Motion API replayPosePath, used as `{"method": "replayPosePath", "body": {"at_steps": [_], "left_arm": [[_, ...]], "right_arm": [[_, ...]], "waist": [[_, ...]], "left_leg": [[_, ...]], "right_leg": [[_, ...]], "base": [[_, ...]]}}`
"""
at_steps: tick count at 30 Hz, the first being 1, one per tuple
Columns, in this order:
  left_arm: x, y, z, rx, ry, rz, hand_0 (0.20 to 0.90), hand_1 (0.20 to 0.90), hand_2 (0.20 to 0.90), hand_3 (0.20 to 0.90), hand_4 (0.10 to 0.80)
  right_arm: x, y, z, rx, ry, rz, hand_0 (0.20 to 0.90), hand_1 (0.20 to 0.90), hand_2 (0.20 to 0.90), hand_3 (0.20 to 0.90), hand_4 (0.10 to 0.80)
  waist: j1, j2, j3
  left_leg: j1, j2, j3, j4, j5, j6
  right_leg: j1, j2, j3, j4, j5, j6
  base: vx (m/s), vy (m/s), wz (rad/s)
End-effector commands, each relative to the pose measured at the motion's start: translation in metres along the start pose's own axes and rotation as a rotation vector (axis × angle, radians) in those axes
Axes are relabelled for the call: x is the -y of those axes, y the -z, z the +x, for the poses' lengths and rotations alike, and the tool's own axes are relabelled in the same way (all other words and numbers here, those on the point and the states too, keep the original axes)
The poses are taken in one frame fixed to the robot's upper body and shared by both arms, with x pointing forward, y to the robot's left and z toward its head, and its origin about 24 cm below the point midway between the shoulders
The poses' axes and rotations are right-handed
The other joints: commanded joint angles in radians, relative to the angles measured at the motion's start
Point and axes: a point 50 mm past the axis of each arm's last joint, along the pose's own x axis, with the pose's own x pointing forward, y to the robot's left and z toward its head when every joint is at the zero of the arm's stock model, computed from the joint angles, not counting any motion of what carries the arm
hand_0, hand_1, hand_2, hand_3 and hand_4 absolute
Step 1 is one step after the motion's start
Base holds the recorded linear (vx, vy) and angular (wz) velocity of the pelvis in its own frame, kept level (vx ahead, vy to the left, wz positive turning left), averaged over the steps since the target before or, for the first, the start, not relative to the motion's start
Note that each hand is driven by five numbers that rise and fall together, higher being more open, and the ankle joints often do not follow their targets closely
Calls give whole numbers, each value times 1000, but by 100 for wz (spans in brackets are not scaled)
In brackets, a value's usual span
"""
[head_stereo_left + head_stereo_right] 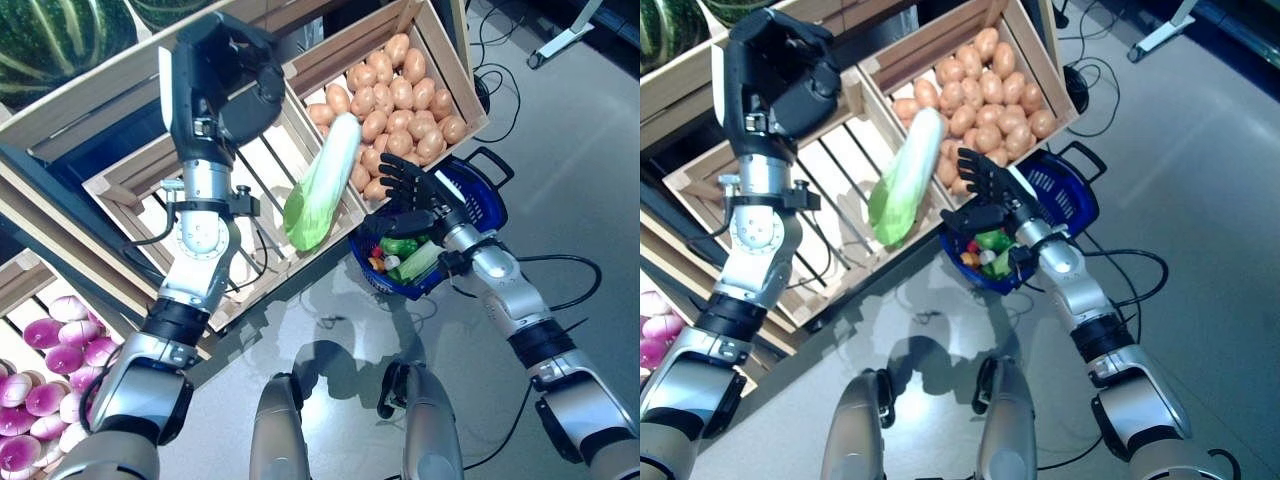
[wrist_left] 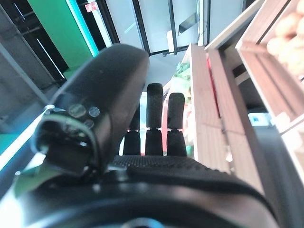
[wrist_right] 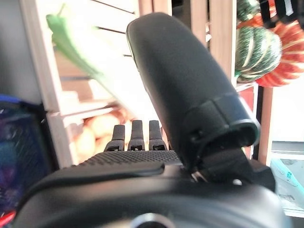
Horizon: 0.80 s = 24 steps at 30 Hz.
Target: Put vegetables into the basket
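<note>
pale green cabbage (image 1: 322, 182) tilted on the slatted crate's edge, apparently touching neither hand. left hand (image 1: 225, 75) raised above crate, fingers curled. right hand (image 1: 412, 190) spread over blue basket (image 1: 482, 200) holding vegetables on grey floor (image 1: 590, 180). potato crate (image 1: 445, 60) just behind; purple onions (image 1: 40, 370) lower left.

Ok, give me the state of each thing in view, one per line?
Cabbage: tilted over the slatted crate's edge, no robot hand on it.
Basket: on the floor, vegetables inside.
Potato crate: full.
Slatted crate: nearly empty.
Left robot hand: raised, holding nothing.
Right robot hand: open over the basket.
</note>
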Motion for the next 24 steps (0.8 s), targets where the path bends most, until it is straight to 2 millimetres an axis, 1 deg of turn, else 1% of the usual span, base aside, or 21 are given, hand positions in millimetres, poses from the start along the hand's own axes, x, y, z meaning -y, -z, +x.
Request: {"method": "replayPosePath", "body": {"at_steps": [1, 5, 6, 7, 8, 9, 10, 12, 13, 14, 15, 17, 18, 19, 20, 21, 24], "left_arm": [[13, -13, -12, 74, 33, -72, 300, 300, 300, 300, 400], [12, 7, -24, -45, 46, 13, 300, 300, 300, 300, 400], [11, 15, -30, -98, 52, 65, 300, 300, 300, 300, 400], [7, 26, -38, -172, 48, 113, 300, 300, 300, 300, 400], [4, 33, -43, -219, 46, 132, 538, 538, 538, 538, 558], [0, 40, -50, -266, 46, 141, 596, 596, 596, 596, 598], [-4, 47, -58, -310, 40, 150, 900, 900, 900, 900, 800], [-11, 59, -68, -392, 44, 148, 900, 900, 900, 900, 800], [-15, 64, -75, -420, 43, 178, 900, 900, 900, 900, 800], [-15, 65, -76, -422, 43, 182, 900, 900, 900, 900, 800], [-19, 70, -82, -456, 49, 215, 900, 900, 900, 900, 800], [-28, 80, -94, -508, 54, 321, 900, 900, 900, 900, 800], [-34, 84, -98, -518, 76, 432, 900, 900, 900, 900, 800], [-37, 86, -100, -526, 101, 505, 900, 900, 900, 900, 800], [-44, 87, -100, -527, 121, 607, 900, 900, 900, 900, 800], [-56, 88, -96, -539, 135, 714, 900, 900, 900, 900, 800], [-85, 88, -81, -572, 121, 868, 900, 900, 900, 900, 800]], "right_arm": [[-15, -19, 2, 196, -18, 136, 900, 900, 900, 900, 800], [-12, -3, -6, 146, -4, 169, 900, 900, 900, 900, 800], [-12, 2, -9, 130, -12, 182, 900, 900, 900, 900, 800], [-13, 10, -15, 108, -20, 195, 900, 900, 900, 900, 800], [-12, 14, -19, 94, -21, 205, 900, 900, 900, 900, 800], [-12, 20, -24, 78, -22, 207, 900, 900, 900, 900, 800], [-11, 26, -30, 61, -22, 205, 900, 900, 900, 900, 800], [-12, 35, -38, 31, -32, 203, 900, 900, 900, 900, 800], [-13, 41, -42, 13, -33, 213, 900, 900, 900, 900, 800], [-13, 41, -43, 10, -32, 214, 900, 900, 900, 900, 800], [-15, 46, -47, -10, -30, 226, 900, 900, 900, 900, 800], [-15, 58, -57, -52, -30, 238, 900, 900, 900, 900, 800], [-13, 62, -60, -66, -23, 250, 900, 900, 900, 900, 800], [-12, 63, -62, -70, -20, 255, 900, 900, 900, 900, 800], [-9, 63, -64, -70, -18, 259, 900, 900, 900, 900, 800], [-6, 62, -65, -67, -19, 257, 900, 900, 900, 900, 800], [1, 53, -62, -47, -31, 219, 900, 900, 900, 900, 800]], "waist": [[12, 12, -200], [12, 11, -243], [12, 10, -252], [12, 11, -272], [12, 10, -280], [12, 10, -287], [9, 11, -293], [5, 12, -296], [2, 14, -295], [2, 14, -294], [-3, 15, -293], [-13, 17, -287], [-18, 20, -280], [-21, 21, -276], [-25, 22, -269], [-34, 23, -255], [-57, 28, -204]], "left_leg": [[73, -6, 15, -234, 179, 27], [160, -18, 37, -346, 226, 28], [187, -23, 42, -367, 229, 26], [214, -33, 49, -413, 249, 28], [229, -38, 50, -430, 254, 28], [245, -44, 55, -446, 259, 29], [259, -47, 61, -461, 262, 30], [272, -52, 69, -475, 265, 31], [276, -54, 71, -483, 269, 31], [278, -54, 71, -485, 270, 31], [284, -58, 74, -497, 275, 33], [295, -63, 79, -523, 287, 34], [301, -68, 81, -546, 299, 33], [300, -69, 82, -552, 303, 33], [297, -72, 85, -561, 308, 34], [287, -75, 89, -559, 311, 33], [236, -72, 100, -522, 308, 32]], "right_leg": [[167, 7, 35, -202, 121, 4], [262, 49, 23, -343, 160, 0], [291, 61, 24, -375, 164, 1], [323, 78, 23, -434, 183, 2], [341, 84, 22, -460, 190, 3], [359, 91, 21, -484, 195, 4], [373, 97, 21, -502, 199, 4], [384, 102, 23, -521, 206, 5], [387, 106, 27, -532, 212, 7], [388, 106, 28, -534, 213, 8], [391, 111, 34, -547, 219, 11], [399, 113, 46, -582, 237, 17], [402, 114, 54, -604, 251, 23], [400, 114, 58, -610, 256, 24], [396, 115, 62, -617, 262, 27], [384, 114, 70, -618, 267, 28], [322, 114, 87, -573, 262, 22]], "base": [[112, -36, -3], [163, -19, -3], [232, -9, 7], [258, -3, 3], [242, 5, 0], [207, 17, -8], [179, 27, -9], [142, 39, -7], [95, 35, -6], [84, 42, -9], [69, 45, -11], [67, 77, -14], [19, 75, -14], [-16, 69, -19], [-57, 59, -17], [-120, 81, -22], [-177, 100, -20]]}}
